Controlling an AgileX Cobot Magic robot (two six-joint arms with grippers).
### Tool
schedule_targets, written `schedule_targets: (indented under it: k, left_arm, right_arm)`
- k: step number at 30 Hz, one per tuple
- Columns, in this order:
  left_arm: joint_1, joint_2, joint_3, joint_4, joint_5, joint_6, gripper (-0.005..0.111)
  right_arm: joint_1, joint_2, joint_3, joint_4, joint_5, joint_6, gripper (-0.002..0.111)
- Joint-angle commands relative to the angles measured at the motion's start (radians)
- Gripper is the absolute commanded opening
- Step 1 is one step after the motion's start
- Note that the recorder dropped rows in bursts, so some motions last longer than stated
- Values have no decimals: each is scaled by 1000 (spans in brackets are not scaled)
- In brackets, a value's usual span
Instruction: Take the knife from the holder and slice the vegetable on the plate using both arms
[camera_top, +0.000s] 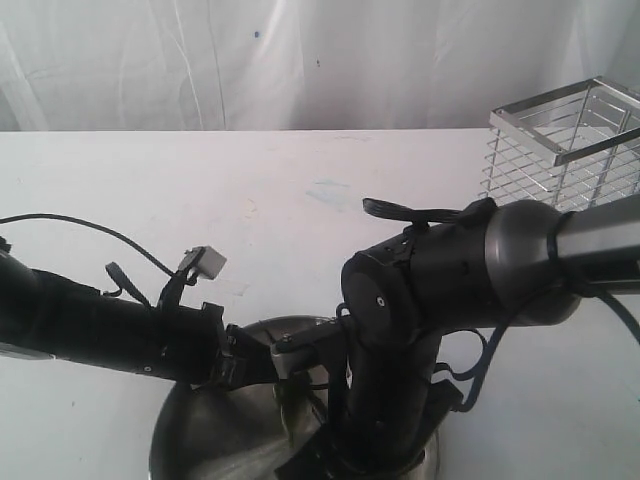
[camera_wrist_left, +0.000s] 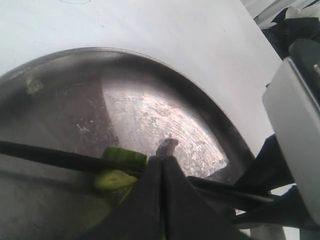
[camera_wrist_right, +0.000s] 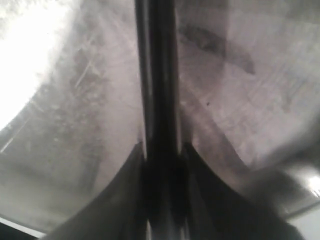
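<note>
shiny scratched steel plate (camera_wrist_left: 150, 110), chrome wire holder (camera_top: 562, 150), matt black knife (camera_wrist_right: 157, 75)

A white table (camera_top: 250, 220) carries a round steel plate (camera_top: 190, 425) at the near middle and a chrome wire holder (camera_top: 570, 150) far right.

The black robot arms (camera_top: 400, 300) cover much of the large round stainless-steel plate (camera_top: 195, 430) in your exterior view, and its lower edge cuts off the rest. The tall chrome wire-grid holder (camera_top: 565, 140) runs off the right edge. The right wrist view is blurred, and the slim dark knife (camera_wrist_right: 157, 75) runs out of it, tip unseen. The left gripper (camera_wrist_left: 163, 162) covers part of the green chili (camera_wrist_left: 117, 172).
</note>
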Motion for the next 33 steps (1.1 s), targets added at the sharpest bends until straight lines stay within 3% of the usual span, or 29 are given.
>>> schedule_targets:
  k: [1,6,14,17,22,33]
  left_arm:
    - [-12,36,34,-18,-51,-83,0]
    - [17,-54,6,-17,39,-71,0]
    - [88,-245,3,11,7,-125,0]
    - [108,-309,3,86,9,-217,0]
    - [106,-409,41,230,-152,-355,0]
    - [106,-439,188,230,-280,-415,0]
  right_arm:
    - [-8,0,2,-3,-44,9,0]
    - [-8,0,2,-6,-54,9,0]
    - [-8,-13,2,-20,-36,7,0]
    - [-8,-44,2,-20,-45,7,0]
    - [-8,-139,2,-21,10,-23,0]
    - [-8,-174,2,-39,41,-73,0]
